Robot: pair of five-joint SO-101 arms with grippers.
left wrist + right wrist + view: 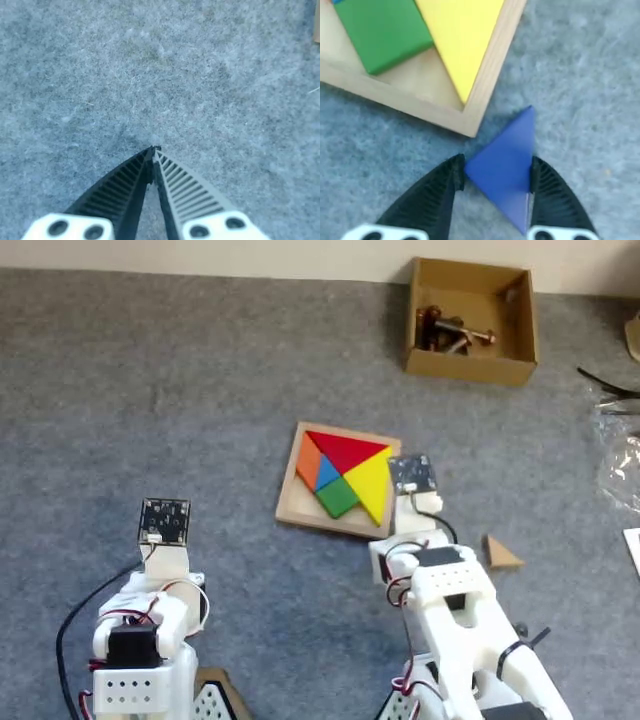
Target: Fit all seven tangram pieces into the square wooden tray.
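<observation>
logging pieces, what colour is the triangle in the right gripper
The triangle is blue, best seen in the right wrist view.

— Where is the tray (290, 504) set?
— At mid-surface (150, 390), with several pieces (345, 472) laid in it.
— And around it?
— A triangle piece (507, 187) is gripped in the right claw (496, 161) just off the tray's near right corner. A loose piece (500, 554) is seen farther right, a box (465, 368) at far right. The left claw (154, 150) is found well left, nearer.
</observation>
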